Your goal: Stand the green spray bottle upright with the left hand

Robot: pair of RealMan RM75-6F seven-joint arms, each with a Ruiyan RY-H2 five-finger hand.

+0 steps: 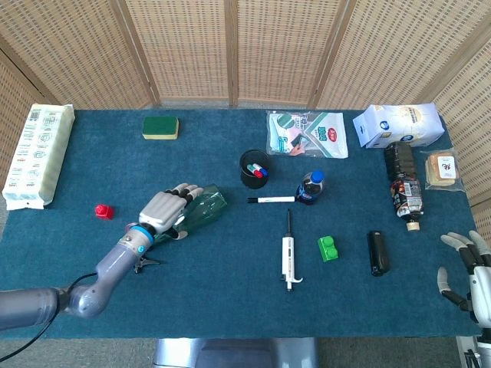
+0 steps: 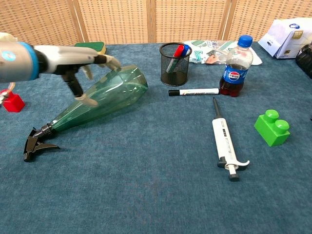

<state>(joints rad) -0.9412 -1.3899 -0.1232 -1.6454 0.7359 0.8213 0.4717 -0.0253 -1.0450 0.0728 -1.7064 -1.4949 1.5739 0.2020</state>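
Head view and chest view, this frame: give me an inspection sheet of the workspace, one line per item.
Surface: blue carpeted table, flat.
Job's things: green spray bottle lies on its side, black trigger head toward the near left; not yet upright.
Clutter: red block, green sponge, mesh pen cup, marker, cola bottle upright, pipette, green block, packets and a box along the far and side edges.
Hands: left hand over the bottle's body, fingers spread around it; a firm grip cannot be told. Right hand open at the table's right edge.
Cables: one dark cable by the left arm.
Surroundings: wicker screens behind.
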